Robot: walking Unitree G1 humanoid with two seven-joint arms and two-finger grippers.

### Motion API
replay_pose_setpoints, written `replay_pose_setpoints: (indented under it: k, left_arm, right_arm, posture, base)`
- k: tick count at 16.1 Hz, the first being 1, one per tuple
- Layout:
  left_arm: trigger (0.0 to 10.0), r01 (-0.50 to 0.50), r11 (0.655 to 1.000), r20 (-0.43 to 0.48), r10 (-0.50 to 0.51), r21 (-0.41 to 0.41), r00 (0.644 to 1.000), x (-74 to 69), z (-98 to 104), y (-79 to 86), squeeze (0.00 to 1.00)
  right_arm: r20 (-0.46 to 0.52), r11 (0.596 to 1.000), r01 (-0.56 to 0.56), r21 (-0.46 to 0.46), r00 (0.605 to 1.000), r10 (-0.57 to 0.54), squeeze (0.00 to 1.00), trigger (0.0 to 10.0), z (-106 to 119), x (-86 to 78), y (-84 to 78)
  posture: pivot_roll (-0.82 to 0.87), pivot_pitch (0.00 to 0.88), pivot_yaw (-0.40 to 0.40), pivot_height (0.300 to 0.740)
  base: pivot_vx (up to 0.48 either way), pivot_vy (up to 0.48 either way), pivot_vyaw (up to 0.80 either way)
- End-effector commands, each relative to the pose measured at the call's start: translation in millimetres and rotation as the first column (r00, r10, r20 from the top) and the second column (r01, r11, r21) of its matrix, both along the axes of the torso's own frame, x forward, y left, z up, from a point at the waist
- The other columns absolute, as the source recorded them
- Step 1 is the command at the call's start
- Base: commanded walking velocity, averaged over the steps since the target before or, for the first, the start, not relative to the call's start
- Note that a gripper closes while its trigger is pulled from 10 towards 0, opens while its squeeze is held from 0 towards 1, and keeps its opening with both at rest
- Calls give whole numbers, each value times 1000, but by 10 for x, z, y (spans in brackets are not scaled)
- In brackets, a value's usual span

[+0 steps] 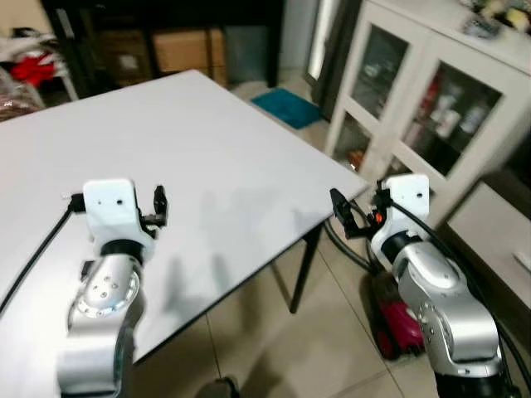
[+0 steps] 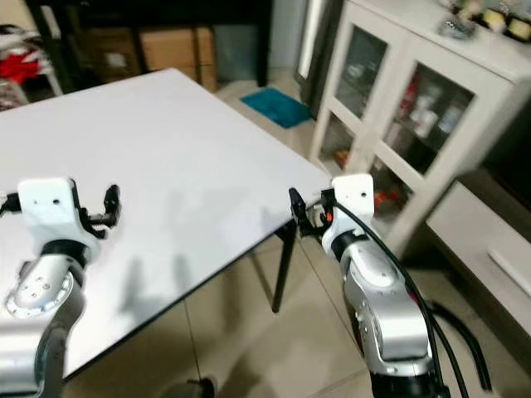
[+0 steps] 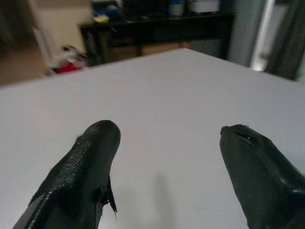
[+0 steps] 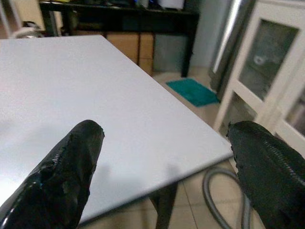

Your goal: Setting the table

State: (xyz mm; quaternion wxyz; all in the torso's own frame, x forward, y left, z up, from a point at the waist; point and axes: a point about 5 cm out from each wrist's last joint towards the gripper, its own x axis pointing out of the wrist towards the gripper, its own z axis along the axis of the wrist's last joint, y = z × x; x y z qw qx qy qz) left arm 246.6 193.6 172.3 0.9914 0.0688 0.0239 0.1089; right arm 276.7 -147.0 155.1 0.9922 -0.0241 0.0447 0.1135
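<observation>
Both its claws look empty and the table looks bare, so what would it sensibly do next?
Probably turn toward the white cabinet on its right to fetch tableware. The table has nothing set on it, and both the left end effector and the right end effector are open and hold nothing. The cabinet's glass doors show items inside, too blurred to identify.

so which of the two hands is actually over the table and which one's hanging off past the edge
The left hand is over the white table. The right hand sits beyond the table's corner, above the tiled floor beside the white cabinet. Both are open and empty.
</observation>
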Motion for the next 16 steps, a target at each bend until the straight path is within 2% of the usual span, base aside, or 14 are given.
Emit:
replay_pose_setpoints:
  k: [1, 2, 3, 5, 6, 9, 10, 11, 13, 16]
  left_arm:
    - [10000, -19, 1000, -17, 19, 13, 1000, 7, -24, -2, 1000]
    - [10000, -19, 1000, -61, 19, -7, 998, -18, -57, 15, 1000]
    - [10000, 6, 998, -84, -11, -65, 996, -48, -89, 7, 0]
    - [10000, 0, 993, -73, -8, -121, 997, -99, -108, 13, 0]
    - [10000, -17, 993, -74, 9, -113, 997, -139, -128, 37, 0]
    - [10000, -41, 999, -70, 40, -18, 997, -138, -126, 42, 0]
    - [10000, -62, 998, -44, 63, 15, 997, -127, -104, 38, 0]
    - [10000, -102, 992, -28, 104, 74, 994, -122, -98, 54, 0]
    - [10000, -34, 999, -48, 35, 23, 998, -102, -120, 31, 0]
    - [10000, -4, 1000, -37, 5, 23, 999, -85, -94, 9, 0]
  right_arm:
    - [-23, 1000, -11, -2, 1000, 11, 1000, 10000, -36, 7, -9]
    - [0, 1000, -20, -7, 1000, 20, 1000, 10000, 4, 34, 10]
    - [3, 1000, -22, -11, 1000, 22, 1000, 10000, 12, 49, 10]
    - [5, 999, -32, -12, 999, 32, 1000, 10000, 20, 60, 18]
    - [-2, 999, -36, 1, 999, 36, 1000, 10000, 17, 66, 33]
    - [-33, 1000, 10, 22, 999, -9, 1000, 10000, -17, 131, 8]
    - [-37, 999, 32, 37, 999, -31, 1000, 10000, -12, 144, -13]
    - [-44, 997, 55, 56, 998, -52, 1000, 10000, -12, 143, -29]
    - [-38, 996, 73, 53, 997, -71, 1000, 10000, -8, 144, -43]
    - [-33, 993, 116, 26, 993, -115, 1000, 10000, -19, 157, -103]
  posture:
    - [-49, 0, -25, 740]
    - [-46, 0, -26, 740]
    - [-43, 0, -30, 740]
    - [-42, 0, -36, 740]
    - [-39, 0, -45, 740]
    - [-29, 0, -44, 740]
    - [-30, 0, -44, 740]
    - [-32, 0, -41, 740]
    - [-36, 0, -37, 740]
    - [-42, 0, -40, 740]
  base:
    - [0, 0, 800]
    - [0, 0, 800]
    - [0, 0, 800]
    - [0, 0, 800]
    - [0, 0, 800]
    - [0, 0, 800]
    - [0, 0, 800]
    - [0, 0, 800]
    - [0, 0, 800]
    - [0, 0, 800]
